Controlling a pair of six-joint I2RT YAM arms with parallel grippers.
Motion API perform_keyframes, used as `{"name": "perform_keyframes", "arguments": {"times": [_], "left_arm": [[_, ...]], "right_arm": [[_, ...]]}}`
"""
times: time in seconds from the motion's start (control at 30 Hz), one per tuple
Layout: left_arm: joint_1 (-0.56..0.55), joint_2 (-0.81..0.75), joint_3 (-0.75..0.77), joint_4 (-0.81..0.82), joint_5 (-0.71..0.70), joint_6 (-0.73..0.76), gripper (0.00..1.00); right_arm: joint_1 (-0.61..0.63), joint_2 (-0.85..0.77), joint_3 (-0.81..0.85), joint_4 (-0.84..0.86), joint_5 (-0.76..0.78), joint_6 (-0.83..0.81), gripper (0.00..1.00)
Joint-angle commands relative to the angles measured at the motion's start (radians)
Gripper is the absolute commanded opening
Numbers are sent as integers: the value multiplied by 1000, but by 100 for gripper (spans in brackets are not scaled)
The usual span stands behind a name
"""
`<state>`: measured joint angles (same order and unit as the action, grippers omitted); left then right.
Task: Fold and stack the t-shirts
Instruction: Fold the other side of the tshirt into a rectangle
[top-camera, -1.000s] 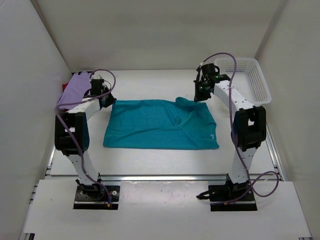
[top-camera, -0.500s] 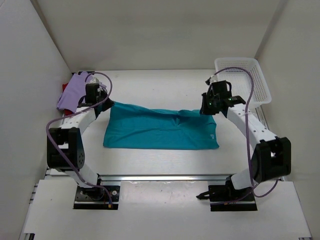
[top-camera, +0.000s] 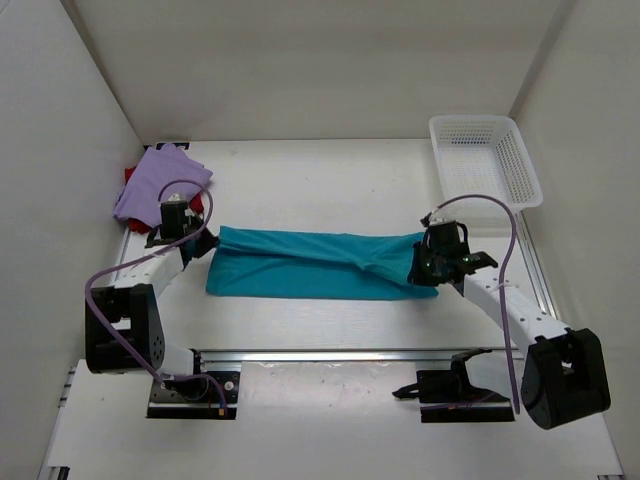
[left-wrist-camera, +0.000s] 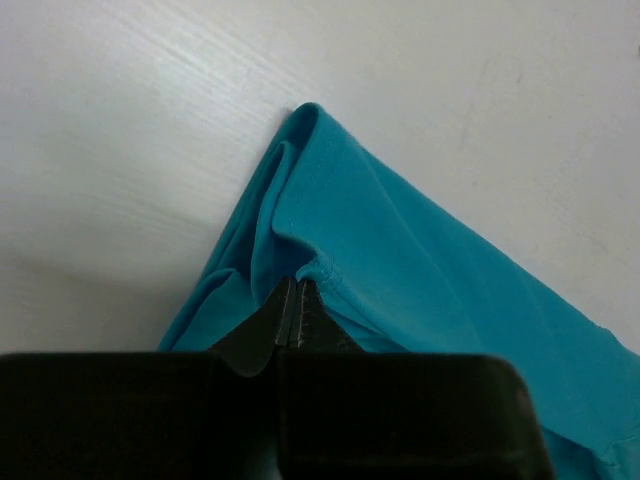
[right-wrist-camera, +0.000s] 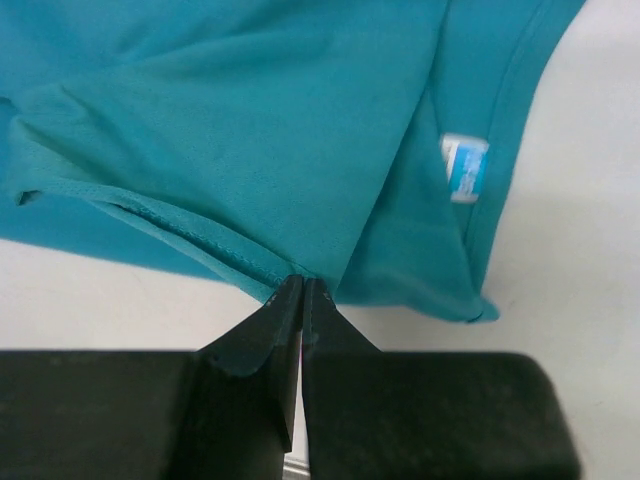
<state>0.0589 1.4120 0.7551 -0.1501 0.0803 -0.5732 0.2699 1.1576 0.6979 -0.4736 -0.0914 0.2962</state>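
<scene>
The teal shirt (top-camera: 310, 265) lies between the arms as a long folded band. The left gripper (left-wrist-camera: 297, 310) is closed tight on its left hem and the right gripper (right-wrist-camera: 302, 295) on its right hem. Its small white label (right-wrist-camera: 463, 167) has blue print, unreadable. The lavender shirt (top-camera: 155, 183) lies on the red shirt (top-camera: 197, 204), far left.

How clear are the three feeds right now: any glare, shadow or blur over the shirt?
Top external: even light, no glare, teal t-shirt crisp. Left wrist: cloth sharp, left pincer a black silhouette, table shaded lower left. Right wrist: hem stitching sharp, right pincer dark, label too blurred to read.
</scene>
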Motion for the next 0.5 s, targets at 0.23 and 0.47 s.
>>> {"name": "perform_keyframes", "arguments": {"times": [0.23, 0.47], "left_arm": [[119, -97, -124, 113, 73, -212, 29], [41, -235, -120, 122, -30, -202, 35]], "right_arm": [[38, -124, -118, 23, 74, 93, 11], [20, -193, -83, 22, -4, 75, 21]]}}
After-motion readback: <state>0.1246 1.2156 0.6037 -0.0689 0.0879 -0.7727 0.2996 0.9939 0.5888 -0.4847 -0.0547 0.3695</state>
